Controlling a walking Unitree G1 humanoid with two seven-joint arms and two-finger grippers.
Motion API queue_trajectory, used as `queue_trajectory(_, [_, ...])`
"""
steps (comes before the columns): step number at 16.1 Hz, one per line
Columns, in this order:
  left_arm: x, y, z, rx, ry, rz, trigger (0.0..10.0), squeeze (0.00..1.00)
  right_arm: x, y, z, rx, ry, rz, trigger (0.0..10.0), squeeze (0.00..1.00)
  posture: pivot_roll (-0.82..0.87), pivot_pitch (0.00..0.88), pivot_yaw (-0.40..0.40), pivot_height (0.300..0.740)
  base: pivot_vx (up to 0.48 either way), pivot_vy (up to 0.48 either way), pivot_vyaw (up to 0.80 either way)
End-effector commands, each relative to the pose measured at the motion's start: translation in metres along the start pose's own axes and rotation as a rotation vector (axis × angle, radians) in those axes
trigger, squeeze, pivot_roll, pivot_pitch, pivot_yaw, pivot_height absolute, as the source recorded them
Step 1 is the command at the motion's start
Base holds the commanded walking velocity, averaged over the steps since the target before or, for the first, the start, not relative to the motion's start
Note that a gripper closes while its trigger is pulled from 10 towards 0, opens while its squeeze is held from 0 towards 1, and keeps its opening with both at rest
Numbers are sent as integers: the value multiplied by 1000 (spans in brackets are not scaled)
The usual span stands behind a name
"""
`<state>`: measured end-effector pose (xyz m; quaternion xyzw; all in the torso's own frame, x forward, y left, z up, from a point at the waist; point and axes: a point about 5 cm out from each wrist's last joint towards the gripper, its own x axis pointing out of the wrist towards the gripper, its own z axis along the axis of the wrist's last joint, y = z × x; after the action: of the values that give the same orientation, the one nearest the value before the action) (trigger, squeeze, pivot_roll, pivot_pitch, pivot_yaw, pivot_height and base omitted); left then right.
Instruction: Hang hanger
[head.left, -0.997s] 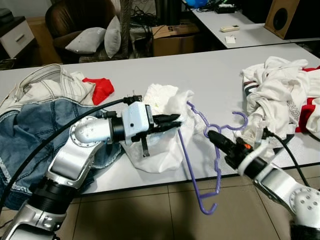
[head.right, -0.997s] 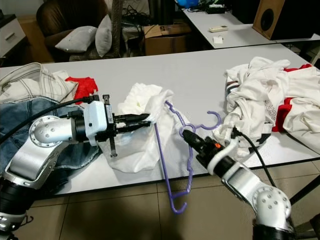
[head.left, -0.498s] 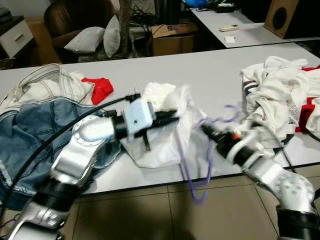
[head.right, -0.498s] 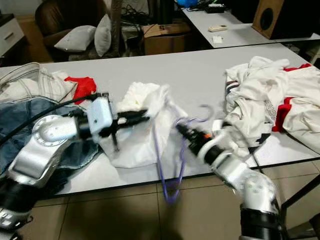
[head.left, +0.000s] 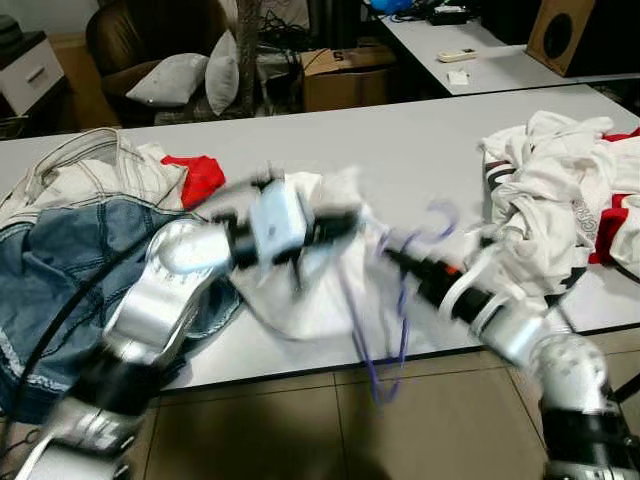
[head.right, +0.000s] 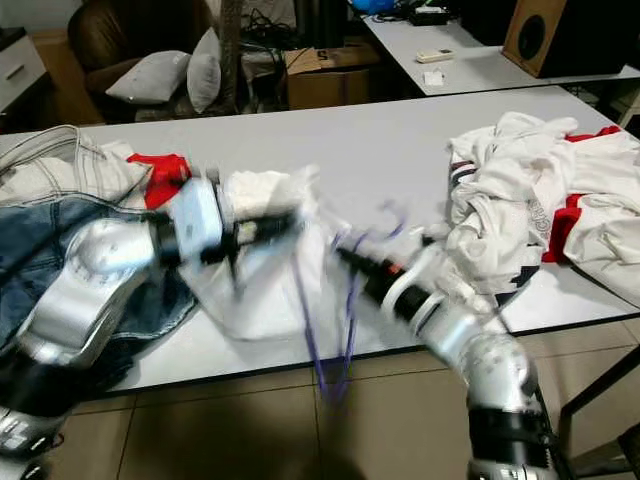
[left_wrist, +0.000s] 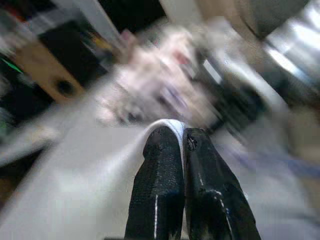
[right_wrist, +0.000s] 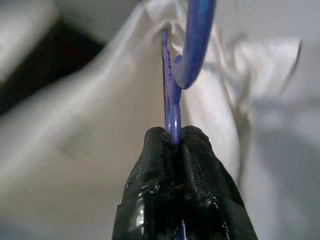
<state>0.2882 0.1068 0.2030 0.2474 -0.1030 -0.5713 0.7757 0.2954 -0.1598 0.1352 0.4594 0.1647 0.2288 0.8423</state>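
A purple plastic hanger (head.left: 385, 300) hangs over the table's front edge, blurred by motion, its hook (head.left: 440, 215) up near the white clothes. My right gripper (head.left: 392, 258) is shut on the hanger's neck; in the right wrist view its fingers (right_wrist: 172, 190) pinch the purple bar (right_wrist: 174, 100). A white garment (head.left: 320, 270) lies mid-table, lifted at its edge. My left gripper (head.left: 345, 225) is shut on a fold of that white cloth (left_wrist: 167, 125), seen between its fingertips in the left wrist view.
A white table (head.left: 400, 140) bears a denim jacket (head.left: 60, 260) and striped cloth at the left, a red cloth (head.left: 200, 175), and a heap of white and red clothes (head.left: 570, 210) at the right. Tiled floor lies below the front edge. A chair with cushions (head.left: 190, 75) stands behind.
My right gripper has carried the hanger leftward toward the white garment. The left gripper has lifted the cloth slightly. Both arms blur with motion.
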Motion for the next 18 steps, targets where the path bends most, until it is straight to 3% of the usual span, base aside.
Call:
queue_trajectory(1, [-2, -5, -3, -4, 38, -46, 0, 0, -1, 0, 11, 68, -74, 10, 10000, 0, 31, 0, 73, 740, 0, 0, 0])
queue_trajectory(4, [-7, -5, -10, -33, 80, -39, 0, 0, 0, -13, 24, 197, -179, -54, 10000, 0, 33, 0, 69, 740, 0, 0, 0])
queue_trajectory(7, [-2, -13, -12, -96, 82, -80, 0, 0, 15, -15, 31, 340, -298, -113, 10000, 0, 33, 0, 69, 740, 0, 0, 0])
queue_trajectory(10, [8, -23, -21, -166, 109, -100, 0, 0, 36, -2, 34, 378, -340, -69, 10000, 0, 34, 0, 72, 740, 0, 0, 0])
queue_trajectory(13, [17, -11, -17, -215, 63, -7, 0, 0, 50, 8, 35, 366, -372, -75, 10000, 0, 41, 0, 74, 740, 0, 0, 0])
queue_trajectory(15, [21, -12, -11, -255, 45, -48, 0, 0, 55, 4, 39, 463, -445, -108, 10000, 0, 47, 0, 75, 740, 0, 0, 0])
queue_trajectory(18, [21, -23, -11, -331, 37, -125, 0, 0, 58, 4, 43, 491, -499, -122, 10000, 0, 47, 0, 75, 740, 0, 0, 0])
